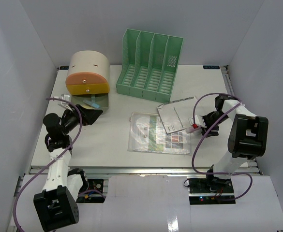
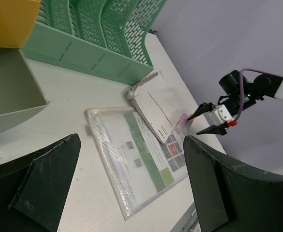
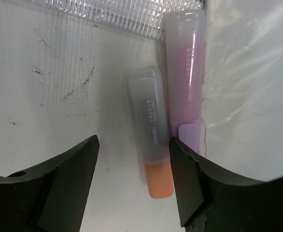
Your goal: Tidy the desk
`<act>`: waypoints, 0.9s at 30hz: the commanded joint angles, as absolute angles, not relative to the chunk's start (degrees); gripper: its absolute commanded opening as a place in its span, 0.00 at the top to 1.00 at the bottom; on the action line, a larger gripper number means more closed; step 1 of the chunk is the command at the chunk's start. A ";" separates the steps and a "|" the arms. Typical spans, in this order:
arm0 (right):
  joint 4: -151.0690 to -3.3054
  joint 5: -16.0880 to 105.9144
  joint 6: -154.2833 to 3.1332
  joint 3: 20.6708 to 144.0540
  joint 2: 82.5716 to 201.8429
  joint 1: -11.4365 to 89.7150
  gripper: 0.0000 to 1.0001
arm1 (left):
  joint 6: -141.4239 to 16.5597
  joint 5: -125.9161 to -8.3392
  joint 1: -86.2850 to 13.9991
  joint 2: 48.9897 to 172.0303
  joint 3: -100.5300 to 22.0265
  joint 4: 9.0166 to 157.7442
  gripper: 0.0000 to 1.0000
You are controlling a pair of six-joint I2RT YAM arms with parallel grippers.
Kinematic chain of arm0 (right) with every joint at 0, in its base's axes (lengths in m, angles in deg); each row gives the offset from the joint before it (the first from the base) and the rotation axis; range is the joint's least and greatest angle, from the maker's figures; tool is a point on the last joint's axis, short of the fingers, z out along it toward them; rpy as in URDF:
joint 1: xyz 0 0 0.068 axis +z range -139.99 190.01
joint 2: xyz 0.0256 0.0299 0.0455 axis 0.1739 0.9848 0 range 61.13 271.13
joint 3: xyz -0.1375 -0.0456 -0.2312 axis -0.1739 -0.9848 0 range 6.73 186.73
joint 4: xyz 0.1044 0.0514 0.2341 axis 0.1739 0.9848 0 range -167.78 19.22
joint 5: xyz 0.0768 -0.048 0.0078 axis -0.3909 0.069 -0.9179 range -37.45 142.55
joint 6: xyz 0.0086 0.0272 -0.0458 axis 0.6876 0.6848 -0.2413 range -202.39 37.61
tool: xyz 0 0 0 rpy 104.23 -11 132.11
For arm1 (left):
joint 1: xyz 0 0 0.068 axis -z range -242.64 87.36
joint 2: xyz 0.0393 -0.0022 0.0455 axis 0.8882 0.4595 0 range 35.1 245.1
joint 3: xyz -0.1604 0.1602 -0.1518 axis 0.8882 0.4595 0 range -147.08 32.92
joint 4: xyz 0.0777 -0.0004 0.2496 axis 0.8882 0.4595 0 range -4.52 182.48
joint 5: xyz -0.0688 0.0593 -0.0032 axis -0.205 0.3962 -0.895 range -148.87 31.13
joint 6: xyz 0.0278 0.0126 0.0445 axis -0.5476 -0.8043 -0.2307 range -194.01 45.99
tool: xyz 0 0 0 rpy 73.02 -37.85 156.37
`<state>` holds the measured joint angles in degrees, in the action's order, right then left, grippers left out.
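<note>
Straddles orange tube (image 3: pixel 153 145) on desk (image 1: pixel 107 140) with right gripper (image 3: pixel 134 140) partly spread, nothing clamped, foot of pink tube (image 3: pixel 185 82) hidden behind its jaw; holds left gripper (image 2: pixel 131 145) wide, empty, over desk's left.

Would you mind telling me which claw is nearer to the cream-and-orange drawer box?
Left. The left claw sits just in front of the drawer box; the right claw is far across the desk, beside the papers.
</note>
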<state>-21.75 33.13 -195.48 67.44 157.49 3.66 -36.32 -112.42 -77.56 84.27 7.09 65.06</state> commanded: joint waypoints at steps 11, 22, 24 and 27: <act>-24.46 37.49 -194.11 60.46 157.54 4.21 0.57 | -28.38 -117.60 -67.37 87.11 8.93 54.48 0.02; -15.72 22.31 -185.25 63.08 145.79 4.85 0.92 | -20.52 -88.01 -38.41 87.85 13.50 43.24 0.03; -13.71 15.63 -180.63 65.01 142.03 5.84 0.92 | -19.87 -83.53 -33.41 91.65 14.27 36.83 0.04; -16.98 4.77 -165.74 67.16 137.10 8.15 0.92 | -19.51 -75.45 -27.35 98.99 13.36 29.36 0.04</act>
